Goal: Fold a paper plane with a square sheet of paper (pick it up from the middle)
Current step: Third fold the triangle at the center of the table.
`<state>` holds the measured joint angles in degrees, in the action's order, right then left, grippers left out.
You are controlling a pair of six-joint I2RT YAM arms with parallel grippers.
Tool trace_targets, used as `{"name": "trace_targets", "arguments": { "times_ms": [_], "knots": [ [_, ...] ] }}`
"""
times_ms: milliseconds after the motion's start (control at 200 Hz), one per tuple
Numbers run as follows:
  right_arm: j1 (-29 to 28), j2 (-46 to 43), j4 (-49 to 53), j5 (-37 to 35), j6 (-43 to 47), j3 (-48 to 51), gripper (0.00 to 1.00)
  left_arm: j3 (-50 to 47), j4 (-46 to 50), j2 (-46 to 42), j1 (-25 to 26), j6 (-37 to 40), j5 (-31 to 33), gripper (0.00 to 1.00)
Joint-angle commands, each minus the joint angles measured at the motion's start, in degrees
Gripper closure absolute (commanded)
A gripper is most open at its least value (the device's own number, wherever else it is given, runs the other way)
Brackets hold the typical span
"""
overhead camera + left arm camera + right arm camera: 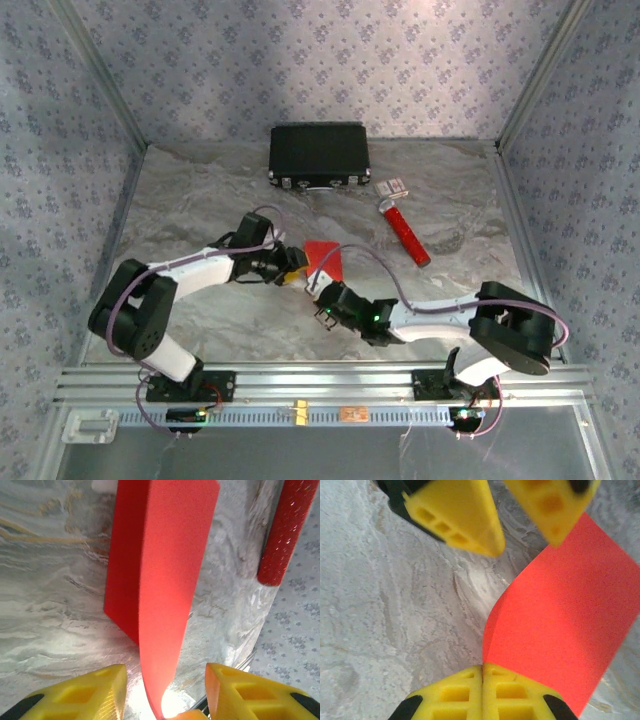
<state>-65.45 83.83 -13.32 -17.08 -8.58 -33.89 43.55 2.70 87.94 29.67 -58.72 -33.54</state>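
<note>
One sheet of paper (324, 262), red and creased, in the middle of the table (200, 210), partly lifted. Long axis running straight away from the left gripper (165, 680), jaws parted either side of its near end. Pinched at one edge by the tightly closed right gripper (482, 672).

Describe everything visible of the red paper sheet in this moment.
The square sheet of paper is thin, matte and bright red, near the middle of the marbled table. Part lies flat; another part curves upward. The right gripper has its fingers shut on that raised part's edge. The left gripper, fingers open, flanks it, apparently without touching.
</note>
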Motion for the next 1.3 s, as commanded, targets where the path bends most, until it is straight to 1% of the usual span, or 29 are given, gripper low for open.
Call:
{"name": "trace_targets", "arguments": {
  "times_ms": [0,180,315,365,510,600,770,919,1044,1159,1254,1299],
  "knots": [
    [3.1,-1.9,0.8,13.4,-4.5,0.8,0.95,-0.2,3.4,-2.5,-1.5,2.0,0.8,0.55],
    [7.8,-3.1,1.2,24.7,-8.4,0.6,0.94,0.7,4.2,-3.3,-2.7,3.1,-0.3,0.55],
    [11.6,-3.0,1.9,33.4,-11.9,0.4,0.93,3.3,6.1,-2.7,-2.9,5.2,-0.7,0.56],
    [12.4,-3.0,1.3,35.2,-12.9,0.8,0.93,4.7,6.9,-2.1,-3.0,6.1,-0.8,0.56],
    [13.0,-2.9,0.3,37.4,-13.9,1.5,0.93,9.0,8.5,0.7,-3.0,8.6,-2.1,0.59],
    [13.5,-2.1,-0.6,41.0,-15.1,1.8,0.93,11.7,9.2,3.6,-3.0,10.1,-3.6,0.62],
    [13.5,-0.4,-2.2,41.0,-16.3,1.9,0.92,16.8,11.6,9.3,-2.3,12.8,-5.3,0.71],
    [13.5,0.5,-2.8,40.5,-16.4,1.0,0.92,20.9,15.9,14.5,-0.4,16.6,-4.5,0.77],
    [13.6,1.4,-2.9,40.4,-16.2,0.4,0.92,22.9,18.2,18.2,1.1,18.5,-2.9,0.8],
    [13.9,1.9,-3.0,40.3,-16.4,0.1,0.92,24.1,19.7,21.0,1.9,19.8,-1.6,0.85],
    [14.6,2.3,-3.7,40.6,-17.2,0.1,0.92,25.1,22.8,22.5,2.6,22.0,2.4,0.87],
    [15.2,2.7,-4.1,41.3,-17.8,0.1,0.92,25.4,23.7,23.4,2.7,22.8,3.2,0.88]
  ]
}}
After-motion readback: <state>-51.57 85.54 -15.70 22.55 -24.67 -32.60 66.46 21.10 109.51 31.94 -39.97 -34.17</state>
